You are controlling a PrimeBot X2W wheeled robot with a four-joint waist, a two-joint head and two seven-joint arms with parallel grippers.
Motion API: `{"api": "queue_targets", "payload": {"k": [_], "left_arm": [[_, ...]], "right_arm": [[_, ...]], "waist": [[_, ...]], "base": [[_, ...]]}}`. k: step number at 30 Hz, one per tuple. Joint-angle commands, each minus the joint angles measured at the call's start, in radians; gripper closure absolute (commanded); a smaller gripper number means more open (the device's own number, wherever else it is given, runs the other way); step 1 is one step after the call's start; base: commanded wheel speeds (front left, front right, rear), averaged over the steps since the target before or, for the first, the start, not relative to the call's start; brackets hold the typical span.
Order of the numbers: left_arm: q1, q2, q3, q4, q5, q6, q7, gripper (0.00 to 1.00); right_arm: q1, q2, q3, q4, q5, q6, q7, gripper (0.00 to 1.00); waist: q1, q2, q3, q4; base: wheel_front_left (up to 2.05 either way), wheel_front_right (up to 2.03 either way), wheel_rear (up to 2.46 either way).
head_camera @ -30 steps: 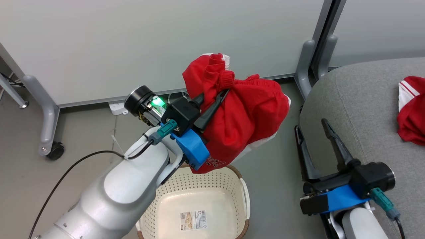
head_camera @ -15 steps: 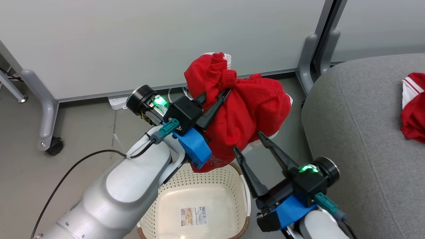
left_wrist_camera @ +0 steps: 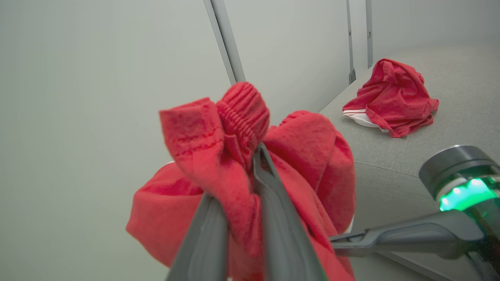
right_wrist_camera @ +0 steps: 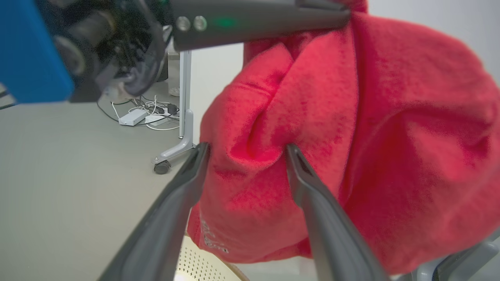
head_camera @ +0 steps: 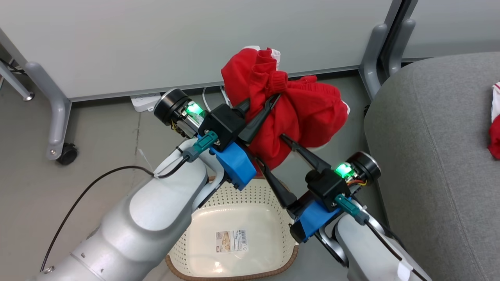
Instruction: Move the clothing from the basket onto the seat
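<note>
The left gripper (head_camera: pixel 263 99) is clamped nearly closed on a bunched fold of the red garment (head_camera: pixel 304 117), close to its ribbed waistband, so the thin cloth hangs from that one pinch as a loose bundle. The bundle is in the air, above the far rim of the basket (head_camera: pixel 250 191) and short of the left edge of the seat (head_camera: pixel 429 136). A lift this high looks meant to get the trailing cloth clear of the rim. The basket stands on the floor (head_camera: pixel 97 156) below the arm. Its barcode sticker (head_camera: pixel 231 240) lies bare on the bottom, so as far as shows no clothing is left inside.

The right gripper (head_camera: pixel 270 148) reaches up from the basket's right side with its jaws spread wide, one finger on each side of a lower bulge of the bundle. In the right wrist view the tips sit against the cloth without pinching it, so it holds nothing. I judge it is placed there to take a second hold and keep the sagging part from dragging on the way across.

The seat's rounded left edge is near the hanging bundle. The second garment (left_wrist_camera: pixel 390 97) lies crumpled on the cushion toward its right edge, well apart from both grippers. That leaves bare grey fabric by the left edge as a landing place.
</note>
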Motion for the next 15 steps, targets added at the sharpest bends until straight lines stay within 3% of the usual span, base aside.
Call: {"api": "queue_targets", "payload": {"k": [1, 8, 15], "left_arm": [[-0.016, -0.004, 0.0, -0.002, 0.007, 0.0, -0.004, 1.0], [-0.037, -0.018, 0.003, 0.002, 0.007, 0.003, -0.004, 1.0], [-0.05, -0.041, 0.003, 0.008, 0.011, 0.003, -0.005, 1.0]], "right_arm": [[-0.026, 0.011, -0.011, 0.017, -0.014, -0.001, 0.0, 0.0], [-0.081, 0.031, -0.044, 0.079, -0.057, -0.001, 0.0, 0.0], [-0.105, 0.033, -0.048, 0.064, 0.045, -0.001, 0.0, 0.0]], "waist": [[-0.0001, 0.0, 0.01, 0.005], [-0.0001, 0.0, 0.035, 0.015], [-0.0001, 0.0, 0.05, 0.025]], "base": [[0.0, 0.0, 0.0], [0.0, 0.0, 0.0], [0.0, 0.0, 0.0]]}}
